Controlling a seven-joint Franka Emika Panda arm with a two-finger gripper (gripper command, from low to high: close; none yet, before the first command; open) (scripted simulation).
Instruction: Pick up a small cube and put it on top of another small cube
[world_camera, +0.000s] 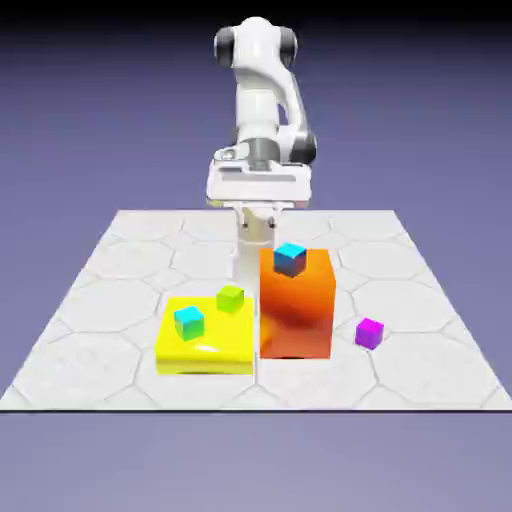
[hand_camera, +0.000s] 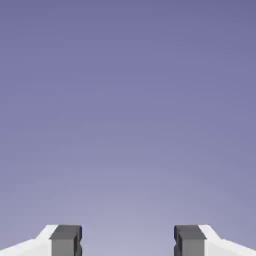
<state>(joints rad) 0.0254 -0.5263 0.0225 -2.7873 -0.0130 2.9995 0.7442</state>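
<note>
A: Purple cube (world_camera: 369, 333) sits lower right, beside the orange block (world_camera: 297, 305).

B: Gripper (hand_camera: 128, 240) gapes empty, seeing only backdrop; it should centre above the cube before descending.

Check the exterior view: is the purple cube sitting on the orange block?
No, the purple cube rests on the table, beside the orange block.
</note>
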